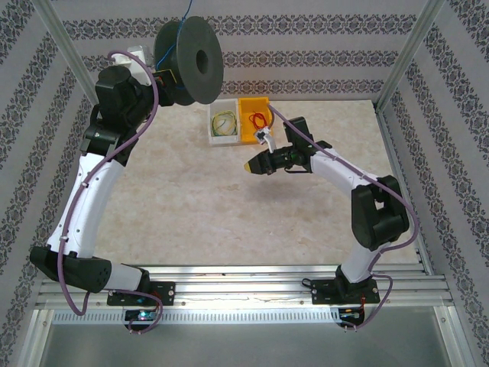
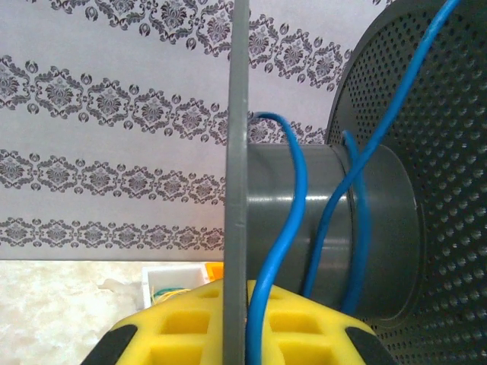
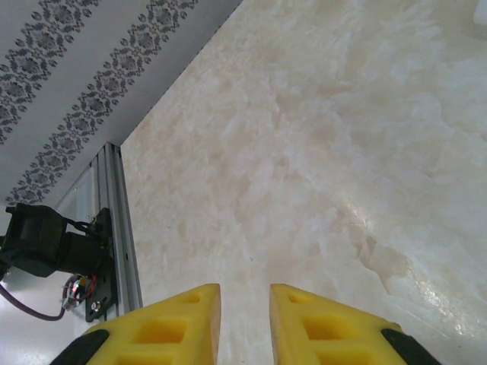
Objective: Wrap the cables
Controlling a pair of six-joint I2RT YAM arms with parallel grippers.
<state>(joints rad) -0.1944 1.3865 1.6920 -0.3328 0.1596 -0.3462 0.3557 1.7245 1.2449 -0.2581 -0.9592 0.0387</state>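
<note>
A bright-blue cable (image 2: pixel 293 228) loops loosely around the grey core of a black spool (image 1: pixel 189 61) held high at the back left. A strand of it runs up and out of the top of the view (image 1: pixel 186 11). My left gripper (image 2: pixel 242 293) is shut on the spool's near flange (image 2: pixel 237 152), and the blue cable drops down right beside that flange between the yellow fingers. My right gripper (image 1: pixel 250 164) hovers over the middle of the table, pointing left. Its yellow fingers (image 3: pixel 190 319) stand a little apart with nothing between them (image 3: pixel 245 296).
A white bin (image 1: pixel 223 122) holding a coiled yellow-green wire and an orange bin (image 1: pixel 256 116) holding a red wire sit at the back of the table. Patterned walls and metal frame posts close in the sides. The rail (image 3: pixel 122 228) runs along the near edge.
</note>
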